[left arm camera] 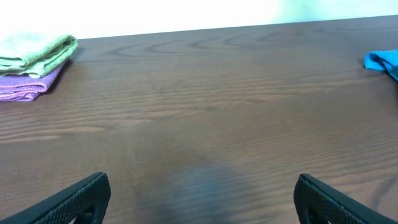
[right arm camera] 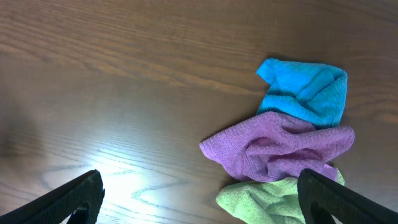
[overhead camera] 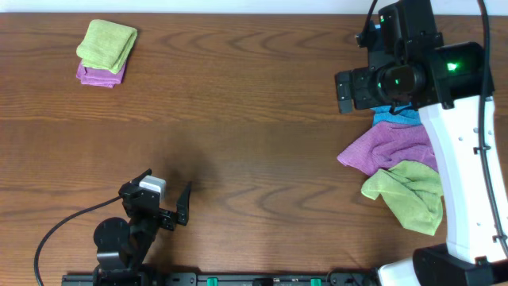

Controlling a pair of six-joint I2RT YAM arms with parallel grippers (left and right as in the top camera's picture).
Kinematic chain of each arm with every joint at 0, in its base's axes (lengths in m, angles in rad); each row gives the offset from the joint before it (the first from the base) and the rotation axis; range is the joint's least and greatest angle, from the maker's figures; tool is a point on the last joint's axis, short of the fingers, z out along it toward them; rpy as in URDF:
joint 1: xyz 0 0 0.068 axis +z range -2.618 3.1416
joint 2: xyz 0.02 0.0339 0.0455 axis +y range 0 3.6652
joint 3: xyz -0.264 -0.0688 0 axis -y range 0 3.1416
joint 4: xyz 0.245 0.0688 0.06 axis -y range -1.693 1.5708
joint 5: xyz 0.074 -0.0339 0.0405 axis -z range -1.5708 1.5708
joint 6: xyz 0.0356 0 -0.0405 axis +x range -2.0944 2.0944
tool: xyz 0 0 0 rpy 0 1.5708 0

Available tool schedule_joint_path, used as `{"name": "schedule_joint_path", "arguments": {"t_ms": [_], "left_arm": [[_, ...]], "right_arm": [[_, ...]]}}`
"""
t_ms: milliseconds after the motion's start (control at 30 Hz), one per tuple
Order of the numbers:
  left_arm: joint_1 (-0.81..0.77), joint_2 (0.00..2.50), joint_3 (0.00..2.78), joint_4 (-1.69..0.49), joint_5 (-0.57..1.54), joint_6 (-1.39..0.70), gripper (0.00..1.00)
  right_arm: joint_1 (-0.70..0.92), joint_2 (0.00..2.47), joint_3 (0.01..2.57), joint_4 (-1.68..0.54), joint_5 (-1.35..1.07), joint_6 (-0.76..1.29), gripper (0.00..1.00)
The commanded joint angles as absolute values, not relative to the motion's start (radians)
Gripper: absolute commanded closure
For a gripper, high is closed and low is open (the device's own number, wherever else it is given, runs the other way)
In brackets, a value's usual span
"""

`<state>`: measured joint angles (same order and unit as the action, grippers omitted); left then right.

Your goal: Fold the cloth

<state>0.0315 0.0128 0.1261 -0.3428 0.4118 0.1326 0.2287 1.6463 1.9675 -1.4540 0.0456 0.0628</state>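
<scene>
A crumpled lime-green cloth (overhead camera: 409, 191) lies at the right of the table, at the near end of a pile. No tag shows on it. It also shows at the bottom of the right wrist view (right arm camera: 261, 202), close to my right finger. My right gripper (overhead camera: 353, 89) is open and empty, hovering left of and beyond the pile (right arm camera: 199, 199). My left gripper (overhead camera: 164, 192) is open and empty near the front left, over bare wood (left arm camera: 202, 199). The right arm's white link hides the cloth's right edge in the overhead view.
A crumpled purple cloth (overhead camera: 389, 147) (right arm camera: 280, 146) and a blue cloth (overhead camera: 394, 117) (right arm camera: 305, 90) lie in the same pile, the purple touching the green. A folded lime-green cloth (overhead camera: 107, 44) (left arm camera: 37, 51) sits on a folded purple cloth (overhead camera: 99, 76) at the far left.
</scene>
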Motion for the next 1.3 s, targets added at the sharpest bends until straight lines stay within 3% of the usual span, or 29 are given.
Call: {"name": "schedule_joint_path", "arguments": {"t_ms": [0, 300, 433, 633, 800, 933, 1100, 1267], "left_arm": [[0.027, 0.004, 0.108, -0.358, 0.415, 0.150, 0.05], [0.027, 0.004, 0.109, -0.358, 0.415, 0.150, 0.05], [0.027, 0.004, 0.109, -0.358, 0.415, 0.150, 0.05], [0.027, 0.004, 0.109, -0.358, 0.415, 0.150, 0.05], [0.027, 0.004, 0.109, -0.358, 0.415, 0.150, 0.05], [0.027, 0.004, 0.109, -0.358, 0.415, 0.150, 0.05], [0.027, 0.004, 0.108, -0.358, 0.415, 0.150, 0.05], [0.027, 0.004, 0.109, -0.358, 0.415, 0.150, 0.05]], "right_arm": [[0.239, 1.625, 1.968, -1.455, 0.056, 0.051, 0.01], [0.239, 1.625, 1.968, -1.454, 0.067, 0.049, 0.01], [0.228, 1.602, 1.968, -1.421, 0.283, 0.049, 0.01], [0.216, 1.412, 1.893, -1.259, 0.204, 0.051, 0.01], [0.172, 1.099, 1.534, -0.982, 0.127, 0.051, 0.01], [0.109, 0.751, 1.090, -0.734, 0.123, 0.051, 0.01], [0.034, 0.423, 0.755, -0.622, 0.120, 0.051, 0.01], [0.020, 0.245, 0.580, -0.620, 0.095, 0.051, 0.01]]}}
